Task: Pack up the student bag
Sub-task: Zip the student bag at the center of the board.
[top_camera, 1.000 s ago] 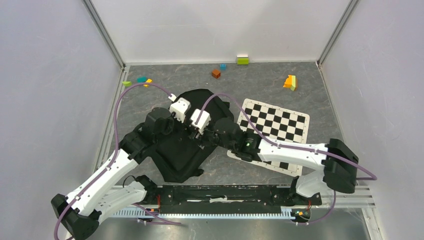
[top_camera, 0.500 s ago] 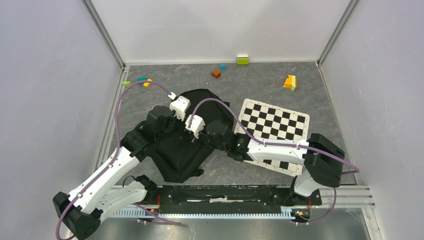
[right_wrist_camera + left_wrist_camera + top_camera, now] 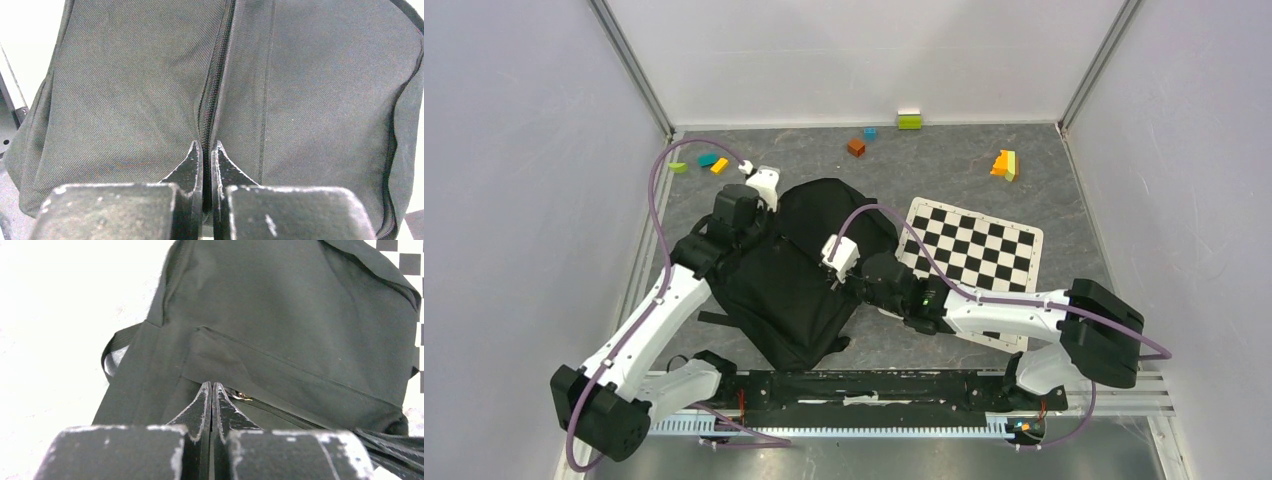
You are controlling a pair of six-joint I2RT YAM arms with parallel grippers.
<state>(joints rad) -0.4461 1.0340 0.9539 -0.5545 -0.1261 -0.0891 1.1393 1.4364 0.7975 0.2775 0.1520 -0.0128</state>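
We see the black student bag (image 3: 799,275) lying flat on the grey tabletop (image 3: 944,170), just left of the checkered board (image 3: 972,262), whose near corner lies under the right arm. Along the far edge of the tabletop, well away from the bag, small coloured blocks (image 3: 856,147) lie scattered, with a yellow-orange block (image 3: 1003,164) beyond the board's far corner.

Both arms are on the bag. Our left gripper (image 3: 210,400) is at the bag's far-left end, fingers pressed together with no visible gap; right at their tips a zipper line runs across a pocket panel, and something small and metallic shows there, perhaps a pull, but we cannot tell whether it is actually pinched. Our right gripper (image 3: 206,160) sits at the bag's right side, toward the board, fingers nearly together astride a zipper seam (image 3: 215,90) that looks shut along its visible length; whether fabric or a pull is caught between them is hidden.

As for contents, we cannot see inside: no compartment is gaping. The bag looks moderately full. We judge this fits either closing up a packed bag or working a zipper open to load it.
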